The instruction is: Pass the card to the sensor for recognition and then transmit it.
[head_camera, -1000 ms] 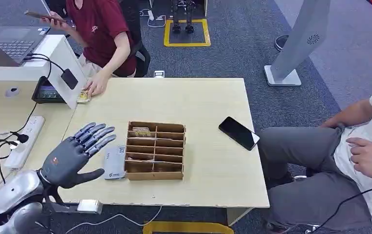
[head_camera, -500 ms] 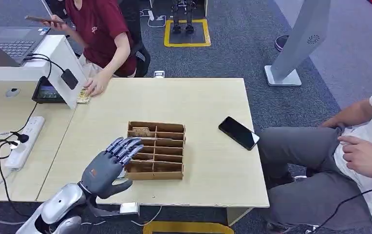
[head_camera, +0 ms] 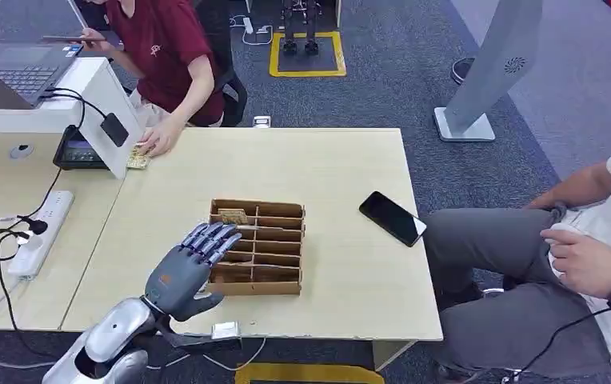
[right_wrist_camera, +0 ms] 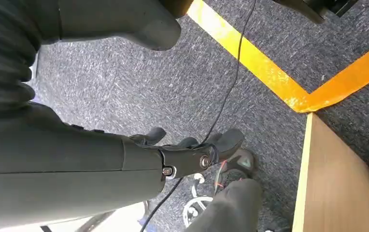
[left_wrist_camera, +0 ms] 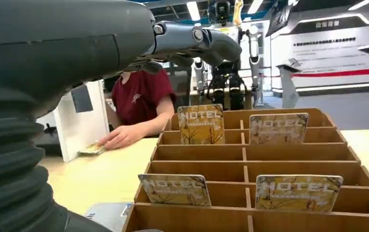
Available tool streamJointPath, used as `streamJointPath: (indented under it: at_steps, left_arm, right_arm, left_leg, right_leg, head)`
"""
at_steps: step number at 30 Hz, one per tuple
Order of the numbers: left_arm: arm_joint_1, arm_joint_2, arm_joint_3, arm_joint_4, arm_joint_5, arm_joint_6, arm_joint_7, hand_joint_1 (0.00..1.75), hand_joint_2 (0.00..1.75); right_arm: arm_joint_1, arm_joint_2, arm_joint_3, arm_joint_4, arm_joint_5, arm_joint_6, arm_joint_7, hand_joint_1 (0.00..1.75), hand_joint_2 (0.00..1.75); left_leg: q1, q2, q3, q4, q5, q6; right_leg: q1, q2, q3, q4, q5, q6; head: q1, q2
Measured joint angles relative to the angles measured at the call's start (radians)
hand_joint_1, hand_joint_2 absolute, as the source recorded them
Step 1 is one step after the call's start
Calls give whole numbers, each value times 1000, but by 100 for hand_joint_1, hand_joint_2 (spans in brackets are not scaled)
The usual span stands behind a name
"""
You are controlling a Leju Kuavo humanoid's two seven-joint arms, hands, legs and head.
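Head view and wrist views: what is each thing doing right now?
Left hand: open, fingers spread over the box's left edge.
Right hand: hanging over carpet, holding nothing.
Wooden box: on table, cards upright in slots.
Phone: flat, screen dark.

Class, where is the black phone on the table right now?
In the head view, the black phone lies flat near the table's right edge, right of the wooden card box and apart from it, close to the seated person's knee.
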Motion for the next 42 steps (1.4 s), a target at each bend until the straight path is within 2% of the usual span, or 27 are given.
streamJointPath:
  at_steps: [3,15,31,42]
  left_arm:
    - [0,-6,0,12,12,0,18,0,175]
    - [-1,-23,7,42,26,1,18,0,175]
    - [0,-21,17,69,28,-10,18,0,175]
    - [0,-23,31,95,28,-27,39,0,175]
  right_arm:
    - [0,0,0,0,0,0,4,0,175]
    - [0,0,0,0,0,0,0,0,175]
    - [0,0,0,0,11,-2,-1,0,175]
    - [0,0,0,0,11,-1,5,0,175]
  left_leg:
    - [0,0,0,0,0,0]
    - [0,0,0,0,0,0]
    - [0,0,0,0,0,0]
    - [0,0,0,0,0,0]
  right_leg:
    - [0,0,0,0,0,0]
    - [0,0,0,0,0,0]
    - [0,0,0,0,0,0]
    - [0,0,0,0,0,0]
  head:
    - [0,0]
    - [0,0]
    - [0,0]
    - [0,0]
